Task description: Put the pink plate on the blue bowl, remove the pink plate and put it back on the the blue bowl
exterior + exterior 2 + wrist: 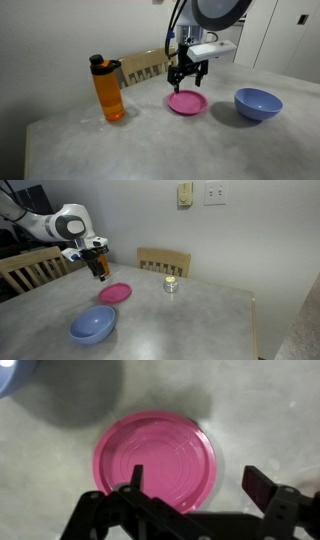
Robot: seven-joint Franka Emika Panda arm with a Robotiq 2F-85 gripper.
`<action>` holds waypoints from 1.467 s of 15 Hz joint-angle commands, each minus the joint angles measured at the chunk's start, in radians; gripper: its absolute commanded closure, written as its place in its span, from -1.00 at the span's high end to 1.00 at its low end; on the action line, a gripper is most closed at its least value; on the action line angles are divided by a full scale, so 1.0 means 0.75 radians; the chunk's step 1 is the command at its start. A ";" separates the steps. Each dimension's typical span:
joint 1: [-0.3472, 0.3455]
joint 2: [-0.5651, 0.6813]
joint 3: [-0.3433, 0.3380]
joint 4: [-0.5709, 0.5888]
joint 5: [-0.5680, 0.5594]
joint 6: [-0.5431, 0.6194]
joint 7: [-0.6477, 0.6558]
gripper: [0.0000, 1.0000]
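While the gripper (187, 76) hangs well above the table, we see its two dark fingers spread wide with nothing between them but air. In the wrist view one fingertip (137, 473) sits over the pink plate (153, 460) and the other lies out past the right rim, over bare table, so the rim falls inside the gap. Neither finger touches the plastic.

The pink plate lies flat on the table (150, 140), a grey, faintly mottled, stone-like surface. The plate is round, shallow and glossy, with faint concentric rings on its floor and a low raised rim. We see it directly below the claw in both exterior views (114, 293).

The blue bowl (258, 103) stands upright on the table, apart from the plate. It is smooth, plain, periwinkle and clearly deeper than the plate. It holds nothing (92, 325).

An orange translucent bottle (108, 90) with a black cap stands upright well to the other side of the plate. Behind the table stands a wooden chair (163, 260) with a slatted back, and near that edge a small glass jar (171, 285).
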 commanded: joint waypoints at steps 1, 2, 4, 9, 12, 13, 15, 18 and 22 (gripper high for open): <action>0.010 0.200 -0.025 0.250 0.014 -0.087 -0.053 1.00; 0.009 0.242 -0.028 0.303 0.021 -0.109 -0.056 1.00; 0.001 0.331 -0.030 0.412 0.039 -0.159 -0.062 1.00; 0.009 0.507 -0.036 0.661 0.044 -0.302 -0.064 1.00; 0.006 0.586 -0.034 0.783 0.051 -0.375 -0.064 1.00; 0.005 0.605 -0.034 0.816 0.052 -0.397 -0.064 1.00; -0.005 0.644 -0.033 0.878 0.065 -0.436 -0.058 1.00; -0.017 0.696 -0.035 0.961 0.087 -0.481 -0.047 0.58; -0.029 0.746 -0.035 1.043 0.118 -0.516 -0.037 -0.11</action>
